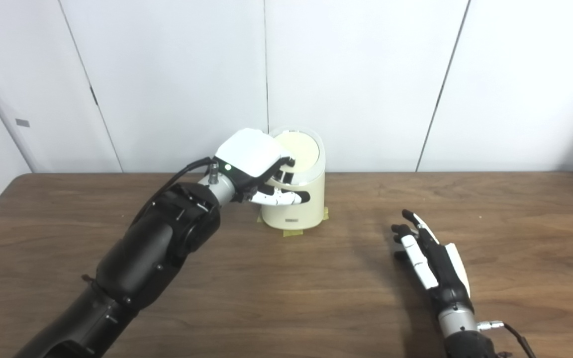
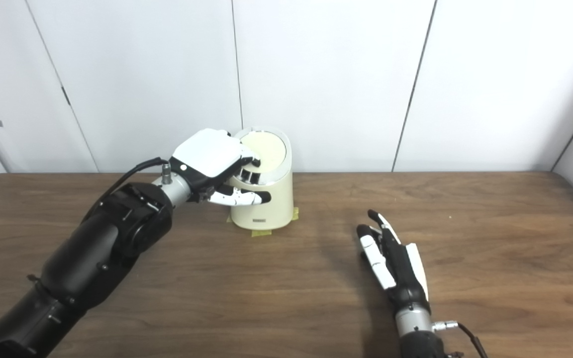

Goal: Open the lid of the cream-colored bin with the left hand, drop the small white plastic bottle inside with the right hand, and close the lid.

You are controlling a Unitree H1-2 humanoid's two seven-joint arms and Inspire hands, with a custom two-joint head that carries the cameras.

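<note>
The cream-colored bin [image 1: 300, 211] stands at the back middle of the table, near the wall. Its round lid [image 1: 304, 151] lies slanted on the top and faces me. My left hand [image 1: 254, 161] is on the lid's near left edge, with curled fingers on the lid and the thumb stretched across the bin's front below the rim. My right hand [image 1: 428, 256] lies low over the table to the right, fingers apart and holding nothing. No small white bottle is in view.
The brown wooden table [image 1: 316, 288] runs across the whole view, with white wall panels behind it. Yellow tape [image 1: 294, 233] shows under the bin's base. My left forearm [image 1: 167, 238] crosses the table's left half.
</note>
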